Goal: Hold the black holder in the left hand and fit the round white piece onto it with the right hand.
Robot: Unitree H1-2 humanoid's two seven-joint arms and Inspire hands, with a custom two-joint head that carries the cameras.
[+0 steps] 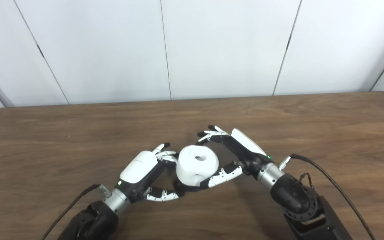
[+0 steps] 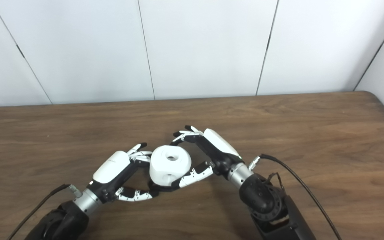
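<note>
**Round white piece held between both hands, mid-table**

Item one, for your record: the round white piece [image 1: 197, 165], a thick ring-shaped block with faceted sides, a round hole in its top face and a smaller hole in the side facing you. It sits at the middle of the wooden table [image 1: 312, 126], nearer the front edge than the back.

Item two: the black holder [image 1: 187, 189]. You see only a dark sliver of it under the front of the white piece; its shape cannot be made out, nor whether the white piece is fully seated on it.

Item three: your left hand [image 1: 145, 170]. It comes in from the lower left, palm turned toward the white piece. The upper fingers [image 1: 165, 154] curl against the left side of the white piece; the thumb reaches along the table to the dark part at its base. It is closed around that lower left side.

Item four: your right hand [image 2: 208, 153]. It comes in from the lower right. Its fingers arch over the far side of the white piece and its thumb [image 2: 193, 176] presses the near right side, pinching the piece between them.

Item five: a black cable [image 1: 332, 183] runs from each wrist toward the bottom edge
</note>
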